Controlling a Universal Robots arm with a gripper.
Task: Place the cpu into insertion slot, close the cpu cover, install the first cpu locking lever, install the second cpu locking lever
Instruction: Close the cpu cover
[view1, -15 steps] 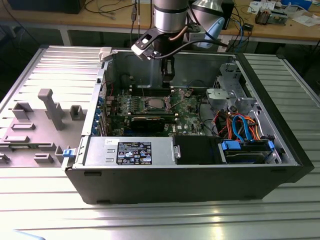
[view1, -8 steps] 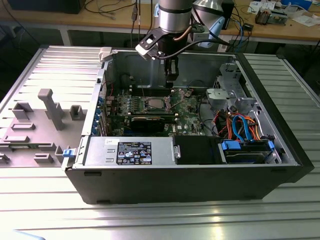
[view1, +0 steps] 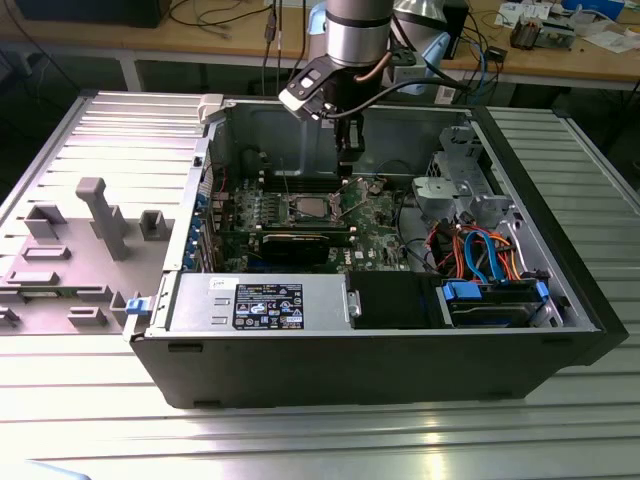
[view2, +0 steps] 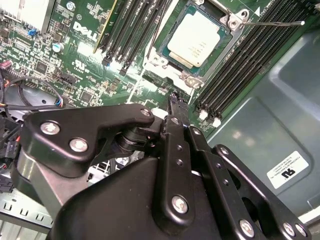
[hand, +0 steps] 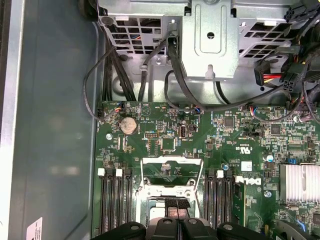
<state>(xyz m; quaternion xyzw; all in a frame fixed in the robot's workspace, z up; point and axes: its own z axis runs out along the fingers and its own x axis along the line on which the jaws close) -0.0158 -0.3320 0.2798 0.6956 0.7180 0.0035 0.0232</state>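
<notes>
Tool (view2: 172, 99) with fingers pressed together, gripping nothing, low over board just beside slot (view2: 162, 46). Cpu (view2: 196, 39) seated in slot, green rim fully exposed. Cover (hand: 172, 160) apparently raised, lever (view2: 272, 22) loose. Likely step: closing cover. Push on frame edge only, gently and squarely; keep off cpu top and lever. Case (view1: 350, 365) open on ribbed grey surface (view1: 300, 440), grey fixtures (view1: 100, 215) at exterior view's left. Behind, wooden surface (view1: 90, 48) strewn with cables.
</notes>
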